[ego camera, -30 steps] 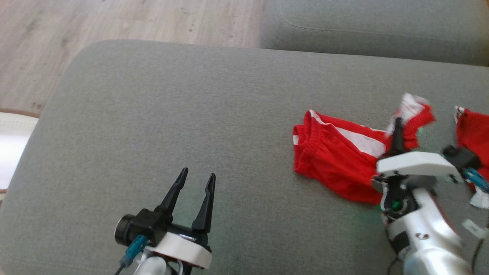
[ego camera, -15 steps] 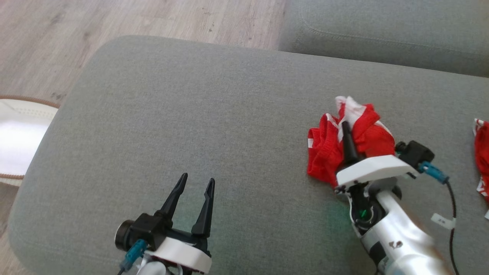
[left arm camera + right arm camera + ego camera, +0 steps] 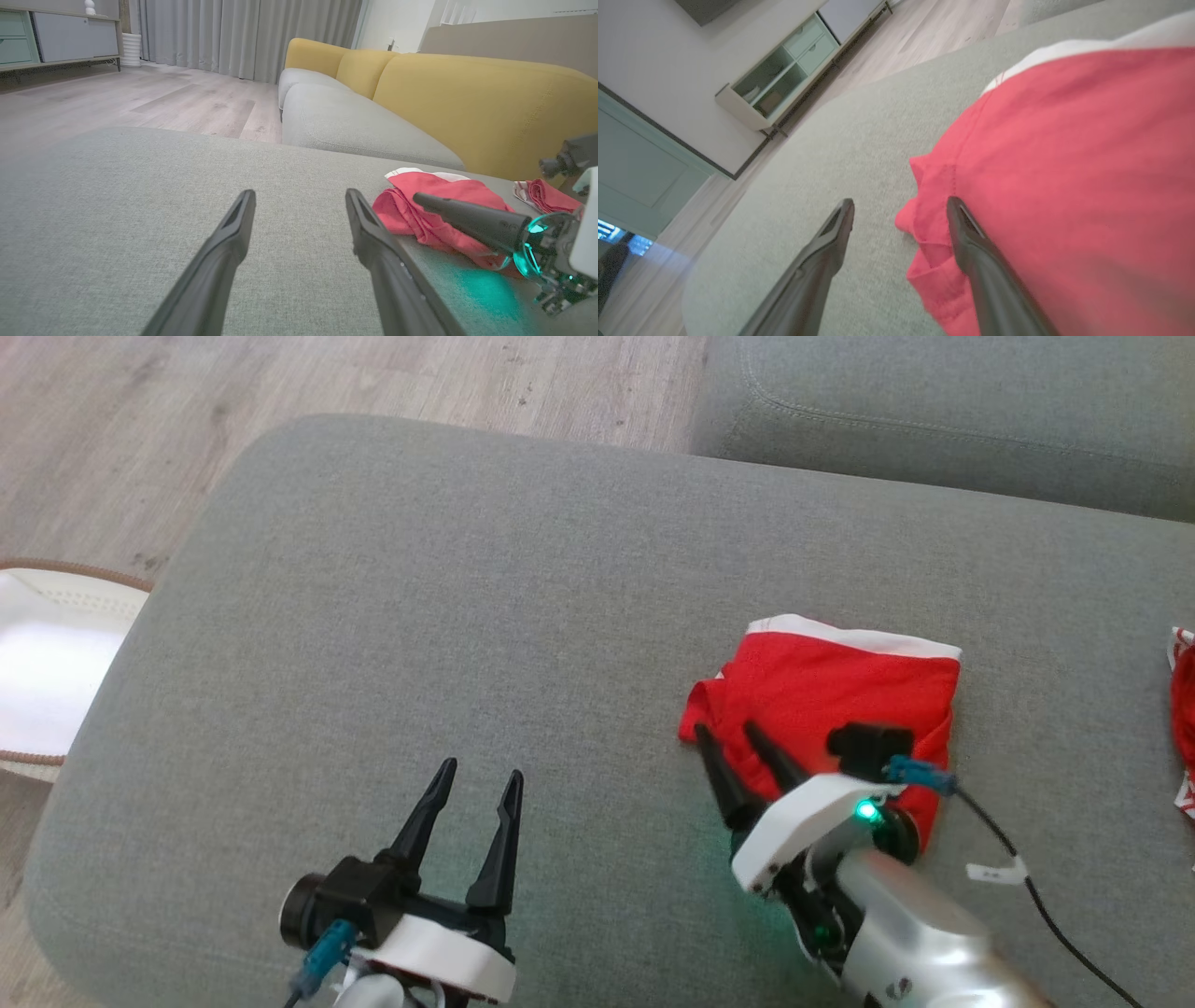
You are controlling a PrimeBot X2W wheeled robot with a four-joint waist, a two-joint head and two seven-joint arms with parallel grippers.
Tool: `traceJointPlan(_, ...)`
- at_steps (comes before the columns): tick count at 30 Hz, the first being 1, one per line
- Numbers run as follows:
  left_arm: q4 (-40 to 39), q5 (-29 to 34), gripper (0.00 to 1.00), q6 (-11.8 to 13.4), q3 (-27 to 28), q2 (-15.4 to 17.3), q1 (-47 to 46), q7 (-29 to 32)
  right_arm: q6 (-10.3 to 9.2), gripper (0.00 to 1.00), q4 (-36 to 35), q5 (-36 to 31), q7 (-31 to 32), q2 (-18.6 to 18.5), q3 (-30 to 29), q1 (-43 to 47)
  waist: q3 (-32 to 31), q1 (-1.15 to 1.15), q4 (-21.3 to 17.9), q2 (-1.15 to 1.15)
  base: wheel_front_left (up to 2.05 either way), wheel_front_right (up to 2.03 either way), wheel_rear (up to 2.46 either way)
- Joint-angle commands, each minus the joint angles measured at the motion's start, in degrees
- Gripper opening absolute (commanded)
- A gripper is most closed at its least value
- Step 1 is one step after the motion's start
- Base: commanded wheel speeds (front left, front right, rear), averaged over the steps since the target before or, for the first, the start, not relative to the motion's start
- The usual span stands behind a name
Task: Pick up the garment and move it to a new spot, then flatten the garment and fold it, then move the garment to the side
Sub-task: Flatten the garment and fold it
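The red garment [image 3: 831, 681], soft cloth with a white band along its far edge, lies quite flat on the grey woven cushion [image 3: 420, 616]. At its near left corner is the right gripper [image 3: 725, 728], fingers spread and holding nothing; its white wrist hides some cloth. The left gripper [image 3: 481, 769], also spread and empty, is well apart. Another red cloth [image 3: 1184, 709] is cut off at the right edge.

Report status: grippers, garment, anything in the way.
Left gripper open, over bare cushion. Right gripper open at left edge of garment. It lies folded, flat. Second red cloth far right, apart.
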Motion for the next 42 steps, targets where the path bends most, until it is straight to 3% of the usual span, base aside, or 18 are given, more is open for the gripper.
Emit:
traceJointPlan(1,-1.9,-0.4,1.00,-0.3,1.8,0.1,-1.6,-0.3,0.43,1.00,-0.5,-0.2,0.2,0.7,1.7,-1.3,-0.1,0.00,-0.1,0.00,0.00,0.00,0.00)
traceJointPlan(11,-2.1,-0.5,1.00,0.0,2.6,0.1,-1.1,-0.3,0.43,1.00,-0.8,2.0,1.6,0.7,9.0,-1.9,-0.6,0.00,-1.9,0.00,0.00,0.00,0.00)
traceJointPlan(18,-3.2,-0.5,1.00,0.1,4.2,0.1,-1.1,-0.3,0.43,1.00,-1.0,-1.3,-0.5,0.7,6.2,-4.3,-1.2,0.00,-5.2,0.00,0.00,0.00,0.00)
traceJointPlan(23,-6.2,-0.8,1.00,0.2,6.2,0.1,-1.1,-0.3,0.43,1.00,-6.9,-12.4,-0.6,-3.1,-5.0,-3.8,-1.7,0.00,-8.8,0.00,0.00,0.00,0.00)
traceJointPlan(29,-10.3,-1.0,1.00,0.3,7.6,0.1,-1.1,-0.3,0.43,1.00,-18.1,-27.5,-0.7,-5.5,-20.6,5.2,-2.0,0.00,-12.6,0.00,0.00,0.00,0.00)
traceJointPlan(35,-12.8,-1.0,1.00,0.3,8.3,0.1,-0.8,-0.3,0.43,1.00,-28.1,-37.4,-0.7,-3.2,-32.8,14.6,-1.9,0.00,-15.3,0.00,0.00,0.00,0.00)
traceJointPlan(42,-12.4,0.3,1.00,0.2,7.5,0.1,0.4,-0.3,0.43,1.00,-37.0,-43.9,-0.7,-0.3,-40.8,23.0,-2.1,0.00,-16.6,0.00,0.00,0.00,0.00)
